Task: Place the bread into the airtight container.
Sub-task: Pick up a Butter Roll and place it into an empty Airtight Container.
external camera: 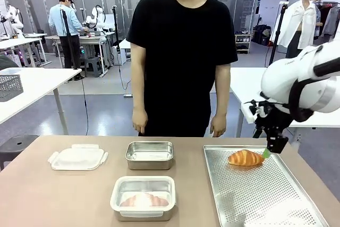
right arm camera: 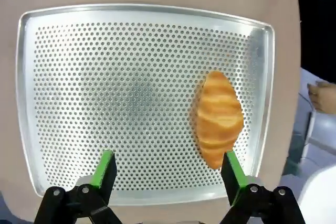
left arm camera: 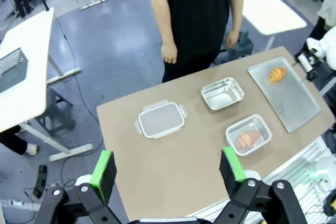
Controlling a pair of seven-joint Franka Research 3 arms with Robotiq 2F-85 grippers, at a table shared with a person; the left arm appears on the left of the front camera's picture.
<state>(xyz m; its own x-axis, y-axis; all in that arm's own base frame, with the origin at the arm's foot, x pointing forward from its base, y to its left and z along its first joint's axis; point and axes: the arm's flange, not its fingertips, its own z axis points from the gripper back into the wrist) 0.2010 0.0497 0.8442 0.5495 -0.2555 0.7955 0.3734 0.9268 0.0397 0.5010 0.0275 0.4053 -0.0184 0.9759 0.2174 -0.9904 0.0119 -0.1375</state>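
Note:
The bread, a golden croissant [external camera: 245,158], lies at the far end of a perforated metal tray [external camera: 265,195]. My right gripper [external camera: 269,151] hangs open just right of it and a little above the tray. In the right wrist view the croissant [right arm camera: 218,119] sits beside the right fingertip, with most of it outside the jaws' gap, and the right gripper [right arm camera: 168,157] holds nothing. An empty metal container [external camera: 150,155] stands mid-table, with its pale lid [external camera: 77,158] lying to the left. My left gripper [left arm camera: 167,156] is open, high above the table's near-left corner.
A second container [external camera: 143,198], with a clear lid on, holds another croissant near the front edge. A person in a black shirt stands at the far side, hands [external camera: 139,123] down at the sides. Bare tabletop [external camera: 53,195] lies at the front left.

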